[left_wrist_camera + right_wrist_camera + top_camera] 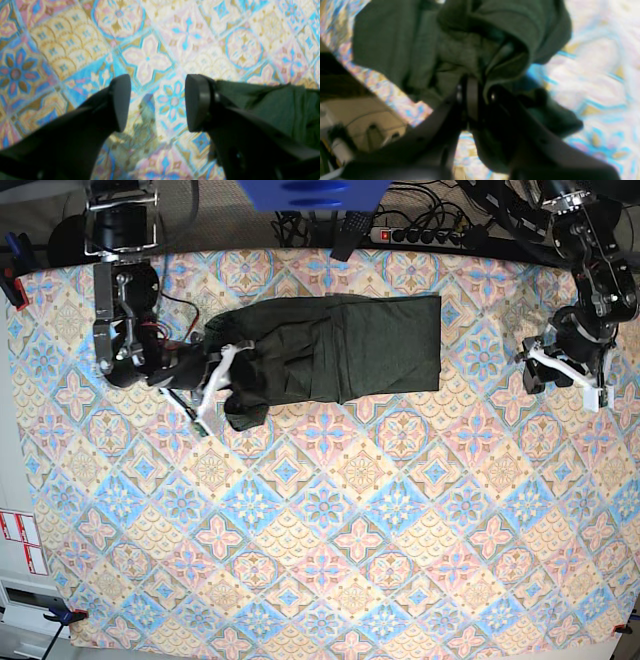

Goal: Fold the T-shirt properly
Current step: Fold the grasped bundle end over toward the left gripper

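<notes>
**Q:** Patterned tablecloth (330,560), tiled in blue, pink and gold diamonds, covers the whole work surface as seen from above; where on it does the garment lie?

**A:** Toward the far edge, left of centre; the dark olive-green long-sleeved knit T-shirt (350,345) is spread with its right portion flat and roughly rectangular, while its left end is bunched into a lump of folds; a power strip (425,237) and cables sit beyond the cloth's far edge.

**Q:** Why is that left end bunched?

**A:** Because the right gripper (480,96) has hold of it; in the right wrist view the black jaws stand almost together with a fold of green fabric pinched between them, and the cloth hangs in loose drapes around the grip; my reading is that this is a sleeve or shoulder being carried inward for a fold, though the blur hides which part exactly.

**Q:** And the other arm?

**A:** The left gripper (157,102) hovers over bare tablecloth with its two black fingers (120,102) about half open and nothing between them; an edge of the shirt shows just beside one finger in that wrist view; in the overhead view the arm is well apart from the garment, near the table's right side.

**Q:** Why wait there?

**A:** Probably to keep clear while the other arm works; folding looks at an early stage.
</notes>
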### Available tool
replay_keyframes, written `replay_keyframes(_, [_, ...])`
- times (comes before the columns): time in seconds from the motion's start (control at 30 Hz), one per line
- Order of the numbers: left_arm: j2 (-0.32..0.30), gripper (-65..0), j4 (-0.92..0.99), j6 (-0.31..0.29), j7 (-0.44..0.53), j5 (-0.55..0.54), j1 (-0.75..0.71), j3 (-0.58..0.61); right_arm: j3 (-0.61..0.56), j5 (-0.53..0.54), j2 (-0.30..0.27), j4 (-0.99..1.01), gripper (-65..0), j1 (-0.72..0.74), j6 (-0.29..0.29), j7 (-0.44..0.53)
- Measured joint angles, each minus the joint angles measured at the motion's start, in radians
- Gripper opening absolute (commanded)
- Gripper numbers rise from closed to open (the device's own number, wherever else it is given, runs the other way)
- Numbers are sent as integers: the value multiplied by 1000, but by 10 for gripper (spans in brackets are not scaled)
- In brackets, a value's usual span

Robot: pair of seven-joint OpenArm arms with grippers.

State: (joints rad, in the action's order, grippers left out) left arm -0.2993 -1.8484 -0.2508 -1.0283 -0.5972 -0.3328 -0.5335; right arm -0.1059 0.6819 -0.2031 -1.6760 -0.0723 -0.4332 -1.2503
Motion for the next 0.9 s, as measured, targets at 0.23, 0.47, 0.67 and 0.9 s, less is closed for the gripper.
replay_keyframes(0.23, [0,-479,1,0,-1,4,-20,-5,-48,-5,54,-51,-641,2,0,5])
replay_keyframes(0.47, [0,-488,16,0,4,60,-39,-6,-130,-12,56,-94,-640,0,0,0])
replay_keyframes(0.67, [2,-488,83,0,7,70,-39,-6,-168,-8,76,-101,-639,6,0,0])
replay_keyframes(0.9, [2,-491,84,0,7,71,-39,-5,-263,-12,73,-95,-639,82,0,-3])
